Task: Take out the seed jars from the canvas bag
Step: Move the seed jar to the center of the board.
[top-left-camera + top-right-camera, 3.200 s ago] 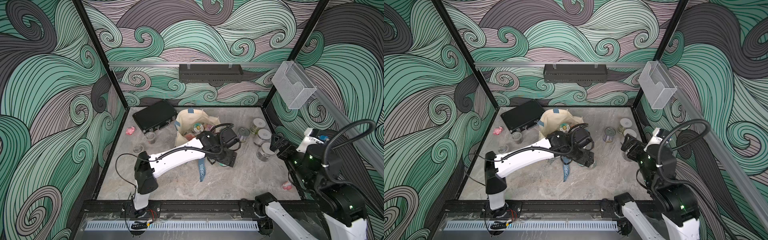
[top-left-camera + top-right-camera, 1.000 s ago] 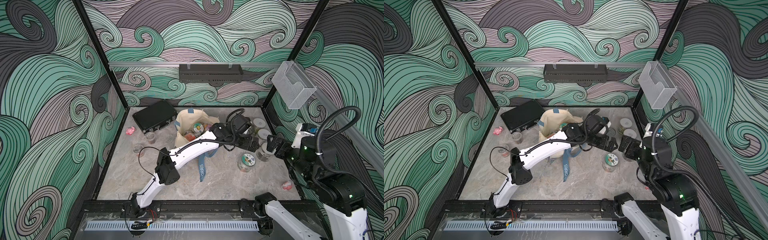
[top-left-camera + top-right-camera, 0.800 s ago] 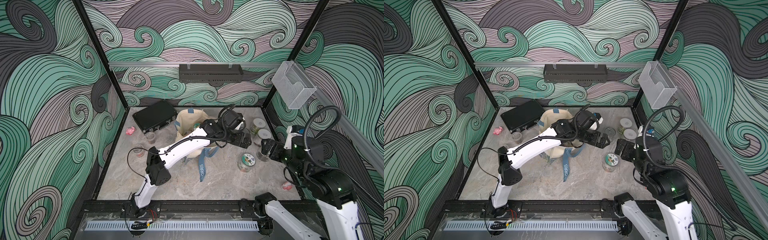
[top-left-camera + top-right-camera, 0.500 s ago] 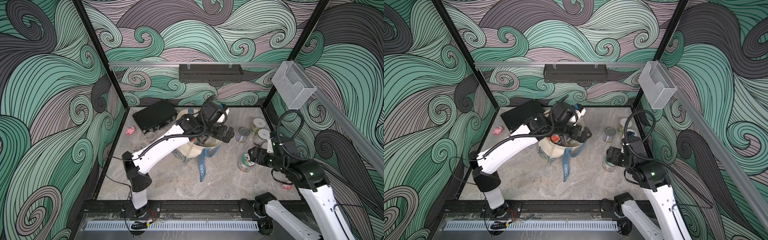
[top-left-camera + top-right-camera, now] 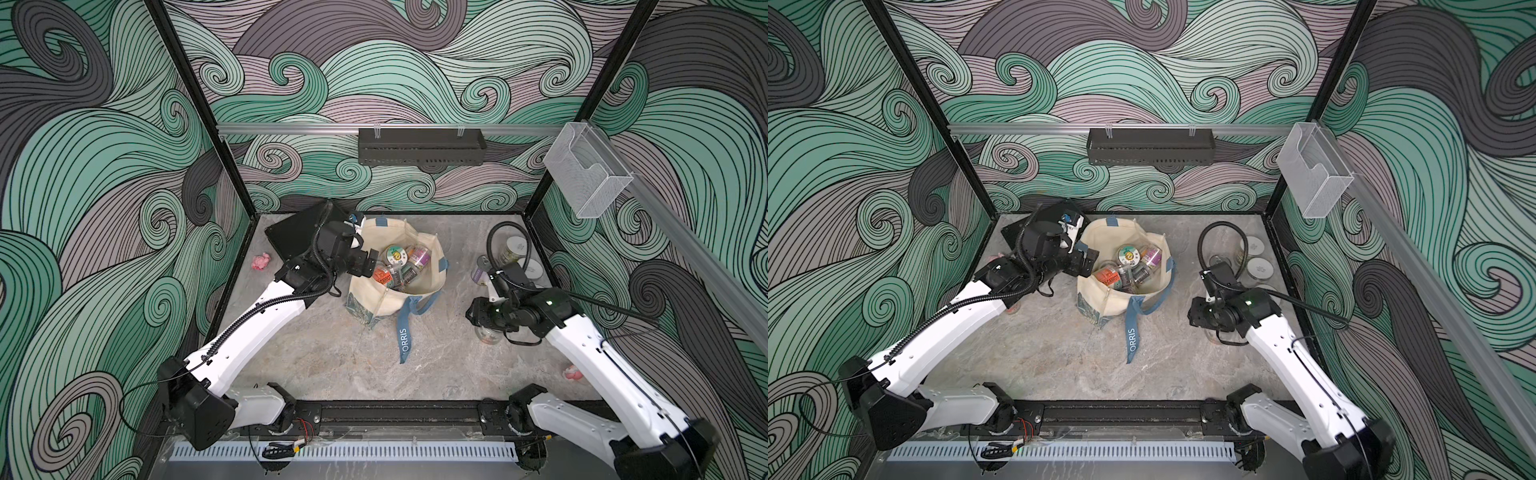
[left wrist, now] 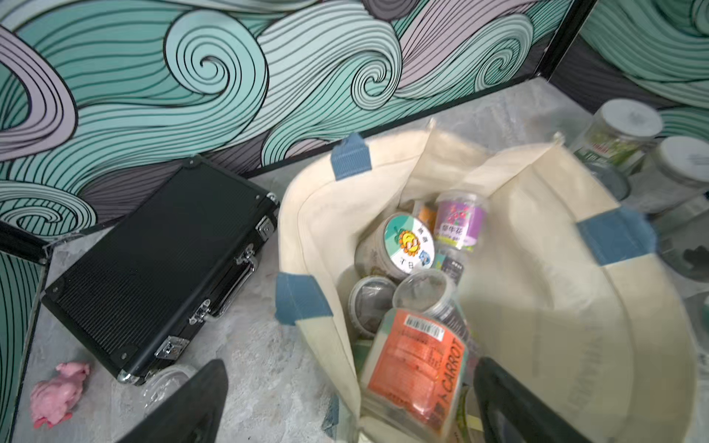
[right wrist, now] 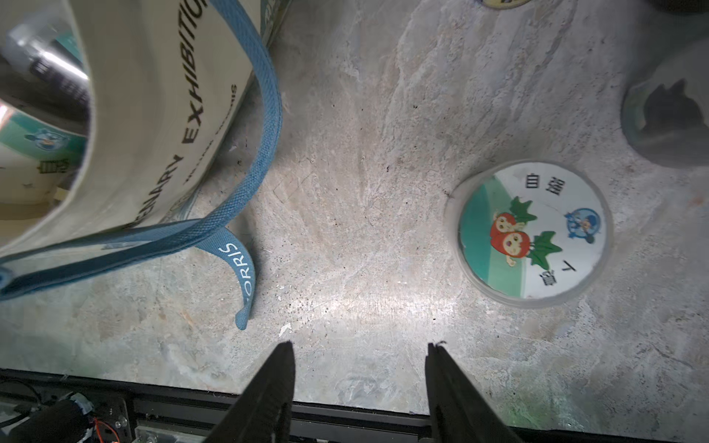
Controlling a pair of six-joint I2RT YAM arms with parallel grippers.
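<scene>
Both top views are floored by the marbled table (image 5: 316, 365), at whose centre the canvas bag (image 5: 386, 305) is stood upright with an open mouth and one blue strap trailed toward the front. Beside the bag, toward the back corner, a black case (image 6: 153, 268) is laid flat.

The left gripper (image 6: 351, 362) is seen at the bag's rim on the case side, its fingers spread wide and empty. In the left wrist view one finger is placed outside the canvas wall and the other over the mouth, so the rim is straddled. The right gripper (image 7: 360, 344) is hung over bare table, well apart from the bag, with its fingers parted and nothing between them. A cartoon-lidded jar (image 7: 531, 234) is stood just beside it, and two white-lidded jars (image 5: 515, 245) are set further back by the table's edge.

Inside the bag several seed jars (image 5: 399, 266) are piled loosely. A carrot-labelled jar (image 6: 418, 368) is tipped nearest the left gripper, with a sunflower-lidded jar (image 6: 408, 241) and a purple-labelled jar (image 6: 460, 220) lying deeper.

The jars are judged light, rigid and smooth-walled, so they are apt to roll or slip. A hold across the body just under the lid is advised. The canvas is soft and could be dragged along if snagged.
</scene>
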